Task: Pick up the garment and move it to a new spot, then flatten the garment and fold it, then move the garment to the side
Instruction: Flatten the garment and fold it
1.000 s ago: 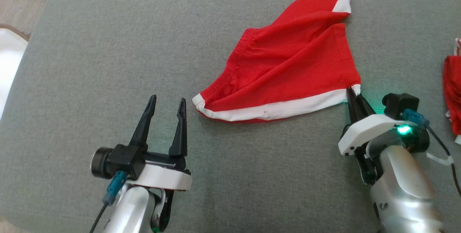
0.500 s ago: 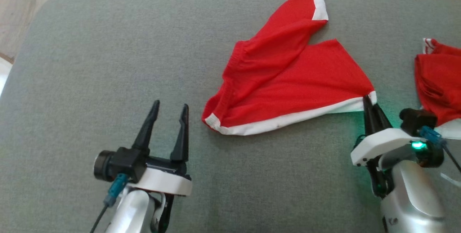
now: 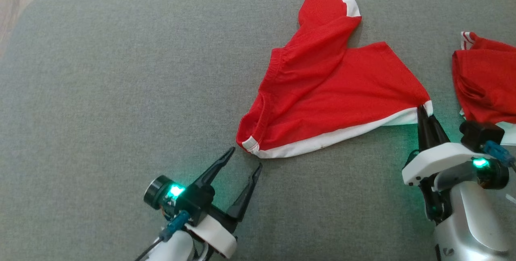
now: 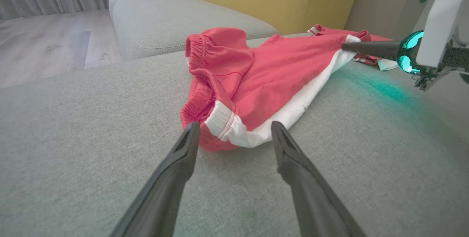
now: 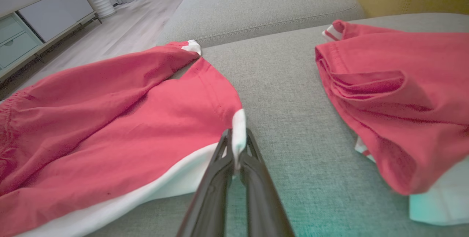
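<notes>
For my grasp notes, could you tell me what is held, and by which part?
Right gripper: the red shorts, pinched at a white-trimmed hem corner. Left gripper: open, holding nothing.

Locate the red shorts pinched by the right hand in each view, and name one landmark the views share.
Head view: shorts right of centre on the cushion.
Left wrist view: centre, just beyond the open left hand.
Right wrist view: left half, corner pinched in the shut right hand.
Shared landmark: the shorts' white hem.
</notes>
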Robot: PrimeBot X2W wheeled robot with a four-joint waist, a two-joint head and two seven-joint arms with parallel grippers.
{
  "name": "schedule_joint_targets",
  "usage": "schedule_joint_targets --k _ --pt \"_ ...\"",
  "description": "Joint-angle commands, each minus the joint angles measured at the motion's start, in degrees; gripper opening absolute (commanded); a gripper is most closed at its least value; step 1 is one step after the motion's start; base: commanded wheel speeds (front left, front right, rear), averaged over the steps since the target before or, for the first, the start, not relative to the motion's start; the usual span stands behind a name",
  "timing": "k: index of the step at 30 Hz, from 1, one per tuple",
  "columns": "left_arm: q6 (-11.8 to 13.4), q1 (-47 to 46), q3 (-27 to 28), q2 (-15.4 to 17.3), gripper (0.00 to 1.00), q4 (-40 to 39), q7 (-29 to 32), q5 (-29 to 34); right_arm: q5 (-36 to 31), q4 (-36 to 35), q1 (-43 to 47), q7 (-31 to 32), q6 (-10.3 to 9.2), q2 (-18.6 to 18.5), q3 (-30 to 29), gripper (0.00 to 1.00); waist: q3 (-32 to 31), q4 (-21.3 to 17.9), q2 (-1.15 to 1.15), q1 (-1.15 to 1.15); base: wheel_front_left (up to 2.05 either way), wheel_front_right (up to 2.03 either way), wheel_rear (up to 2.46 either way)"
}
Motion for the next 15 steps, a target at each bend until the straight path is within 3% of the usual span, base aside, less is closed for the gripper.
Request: schedule_joint_targets --k 1,15 --pt "0.03 -3.37 1.12 1.48 1.0 -1.11 -0.41 -0.76 0.41 -2.34 -0.37 0.14 0.39 -0.05 1.78 0.0 0.06 -0.06 0.0 0.0 0.0 0.0 0.0" --pt "0.01 -11.0 -6.03 4.08 1.0 5.84 1.98 -4.39 1.26 -4.42 0.24 1.62 0.39 -0.05 4.23 0.0 0.19 -1.56 0.0 0.0 0.0 0.0 0.0"
